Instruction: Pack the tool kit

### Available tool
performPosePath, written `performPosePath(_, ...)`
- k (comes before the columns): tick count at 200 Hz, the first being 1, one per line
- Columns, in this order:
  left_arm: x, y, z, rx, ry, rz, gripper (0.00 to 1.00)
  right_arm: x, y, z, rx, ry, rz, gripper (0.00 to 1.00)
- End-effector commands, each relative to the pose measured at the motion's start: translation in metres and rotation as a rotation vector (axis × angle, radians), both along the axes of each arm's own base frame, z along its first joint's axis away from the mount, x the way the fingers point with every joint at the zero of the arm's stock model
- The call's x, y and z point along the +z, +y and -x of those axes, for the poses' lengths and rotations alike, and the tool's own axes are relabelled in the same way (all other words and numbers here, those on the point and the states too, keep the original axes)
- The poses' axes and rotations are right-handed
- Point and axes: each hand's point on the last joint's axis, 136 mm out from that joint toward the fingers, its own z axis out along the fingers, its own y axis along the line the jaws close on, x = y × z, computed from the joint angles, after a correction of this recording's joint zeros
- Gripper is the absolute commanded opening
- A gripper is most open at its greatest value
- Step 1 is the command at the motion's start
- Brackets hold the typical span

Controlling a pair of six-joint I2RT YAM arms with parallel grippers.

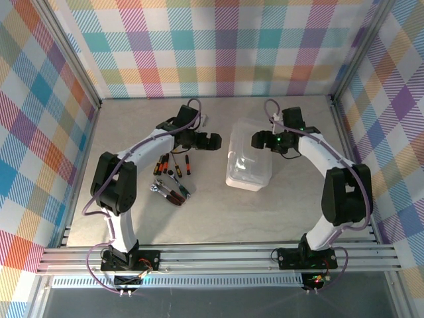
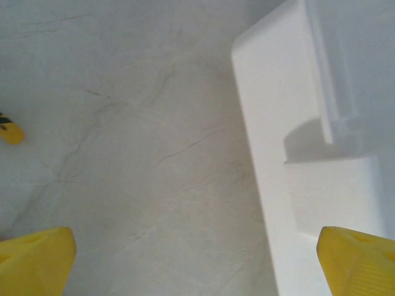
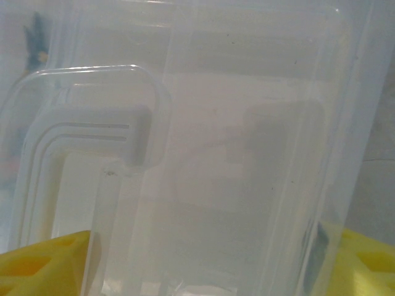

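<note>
The translucent whitish case (image 1: 248, 164) of the tool kit stands mid-table. Left of it lie red-and-black screwdrivers (image 1: 162, 164), red-handled pliers (image 1: 180, 190) and a chrome ratchet (image 1: 159, 189). My left gripper (image 1: 211, 141) hovers open just left of the case, nothing between its fingers. In the left wrist view that gripper (image 2: 197, 264) looks down on bare table with the case (image 2: 278, 123) at the right. My right gripper (image 1: 259, 140) sits at the case's far right part. In the right wrist view its yellow fingers (image 3: 43, 265) flank the plastic (image 3: 210, 185), which fills the gap of the gripper (image 3: 203, 266).
The grey table (image 1: 218, 218) is fenced by checked walls and metal posts at the left, back and right. A yellow tool end (image 2: 9, 132) shows at the left edge of the left wrist view. Open table lies in front of the case.
</note>
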Motion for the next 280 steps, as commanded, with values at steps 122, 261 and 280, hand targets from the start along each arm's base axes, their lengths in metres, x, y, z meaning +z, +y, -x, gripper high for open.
performPosePath(122,0.04,-0.007,0.007,-0.027,-0.041,0.112,1.0,-0.036,0.032,-0.006,0.032,0.036,-0.441,0.77)
performPosePath(261,0.026,-0.008,0.007,-0.026,-0.01,0.105,1.0,-0.04,0.023,-0.009,0.033,0.031,-0.375,0.91)
performPosePath(280,0.027,-0.007,0.008,-0.024,-0.012,0.101,1.0,-0.023,0.02,-0.011,0.035,-0.001,-0.341,0.97)
